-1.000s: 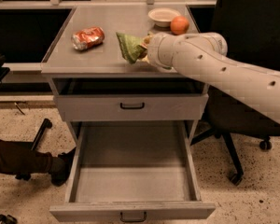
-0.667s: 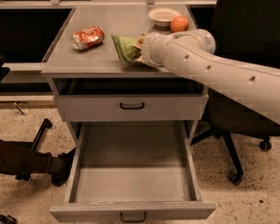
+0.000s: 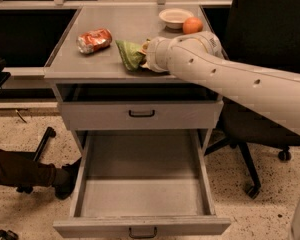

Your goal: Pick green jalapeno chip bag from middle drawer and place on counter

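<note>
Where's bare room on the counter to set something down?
Bare: on the counter, the back strip between can and bowl, plus the front-left corner; also the open drawer floor. Crowded: front centre, where the gripper sits at the chip bag; bowl and orange fill back right.

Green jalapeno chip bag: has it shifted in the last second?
Yes. The green jalapeno chip bag has shifted slightly toward the crushed can, which stayed put on the counter. The gripper is at the bag's right edge.
</note>
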Motion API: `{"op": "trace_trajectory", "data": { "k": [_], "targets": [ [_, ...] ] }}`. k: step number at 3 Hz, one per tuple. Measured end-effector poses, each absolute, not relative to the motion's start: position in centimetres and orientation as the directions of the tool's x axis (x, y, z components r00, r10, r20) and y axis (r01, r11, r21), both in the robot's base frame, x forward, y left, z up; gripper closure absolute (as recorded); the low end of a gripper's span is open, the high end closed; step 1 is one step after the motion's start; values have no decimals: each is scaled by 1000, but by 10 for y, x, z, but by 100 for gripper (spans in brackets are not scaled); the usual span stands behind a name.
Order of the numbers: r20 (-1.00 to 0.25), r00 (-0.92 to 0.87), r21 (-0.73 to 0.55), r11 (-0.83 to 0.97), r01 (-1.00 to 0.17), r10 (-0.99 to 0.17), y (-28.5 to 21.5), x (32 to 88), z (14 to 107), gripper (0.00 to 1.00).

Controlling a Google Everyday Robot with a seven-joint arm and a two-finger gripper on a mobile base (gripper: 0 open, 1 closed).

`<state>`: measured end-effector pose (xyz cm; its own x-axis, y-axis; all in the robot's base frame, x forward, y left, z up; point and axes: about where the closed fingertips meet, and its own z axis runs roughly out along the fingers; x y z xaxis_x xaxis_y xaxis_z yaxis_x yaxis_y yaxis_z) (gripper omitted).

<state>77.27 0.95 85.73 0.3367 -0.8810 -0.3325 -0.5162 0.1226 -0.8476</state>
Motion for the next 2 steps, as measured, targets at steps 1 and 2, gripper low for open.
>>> {"op": "trace_trajectory", "data": {
  "k": [1, 2],
  "targets": [
    [-332, 337, -848, 123, -516, -881, 9, 773, 857, 58],
    [-332, 337, -848, 123, -516, -881, 9, 773, 857, 35]
  ]
}}
